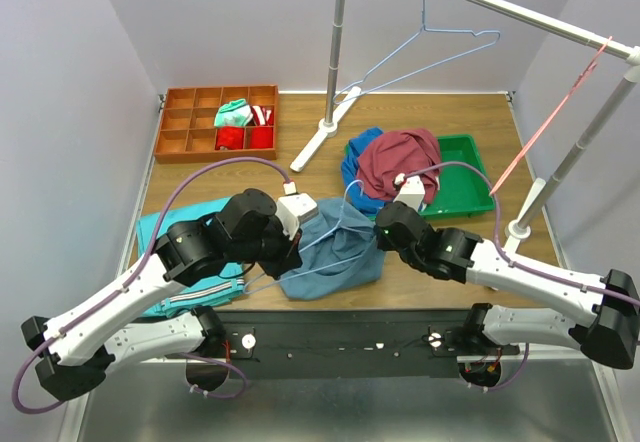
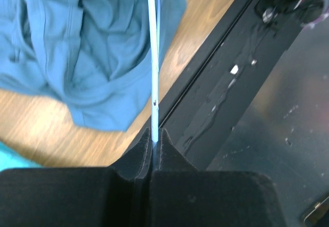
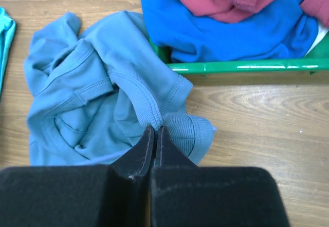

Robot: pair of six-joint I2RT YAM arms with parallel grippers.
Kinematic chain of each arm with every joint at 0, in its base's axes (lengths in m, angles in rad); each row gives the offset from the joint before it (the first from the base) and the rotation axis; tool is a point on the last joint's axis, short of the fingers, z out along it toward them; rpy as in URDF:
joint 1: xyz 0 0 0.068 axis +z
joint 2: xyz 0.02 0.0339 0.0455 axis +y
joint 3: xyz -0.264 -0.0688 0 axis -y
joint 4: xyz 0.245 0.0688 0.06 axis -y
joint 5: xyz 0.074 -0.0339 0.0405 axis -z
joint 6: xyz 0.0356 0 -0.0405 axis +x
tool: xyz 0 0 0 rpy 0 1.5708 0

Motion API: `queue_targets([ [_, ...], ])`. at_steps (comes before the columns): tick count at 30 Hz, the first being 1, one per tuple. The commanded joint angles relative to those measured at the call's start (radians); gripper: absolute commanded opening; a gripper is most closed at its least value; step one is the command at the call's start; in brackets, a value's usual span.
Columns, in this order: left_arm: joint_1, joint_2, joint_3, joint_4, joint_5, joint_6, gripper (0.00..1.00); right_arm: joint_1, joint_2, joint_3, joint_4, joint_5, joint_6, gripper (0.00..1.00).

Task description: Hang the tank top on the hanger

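**Both grippers clamped**

Here's the tank top [image 1: 335, 252], crumpled by the table's [image 1: 460, 257] front edge. The right gripper [image 3: 156, 132] pinches its ribbed edge and the left gripper [image 2: 154, 137] squeezes the hanger [image 2: 153, 57]. Behind, the green tray [image 1: 465, 152] holds a maroon shirt [image 1: 400, 157] and a blue garment [image 1: 355, 167]; the orange box [image 1: 190, 112], small cloths [image 1: 243, 127].

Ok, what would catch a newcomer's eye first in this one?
Both arms meet over the crumpled tank top at the near centre of the table: the left gripper is shut on a thin wire hanger, the right gripper pinches the top's ribbed edge. Behind it, a maroon shirt heaps over a green tray, and a second hanger dangles from the rail.
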Motion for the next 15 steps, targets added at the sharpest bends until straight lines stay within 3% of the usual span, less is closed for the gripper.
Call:
queue_targets([
  [1, -0.012, 0.007, -0.007, 0.130, 0.061, -0.021, 0.00, -0.004, 0.004, 0.057, -0.073, 0.003, -0.043, 0.04],
  [13, -0.070, 0.056, -0.137, 0.461, -0.043, -0.176, 0.00, -0.004, -0.073, 0.109, -0.161, 0.032, -0.041, 0.04],
  [15, -0.098, 0.075, -0.160, 0.525, -0.114, -0.205, 0.00, -0.004, -0.088, 0.112, -0.178, 0.034, -0.041, 0.04],
])
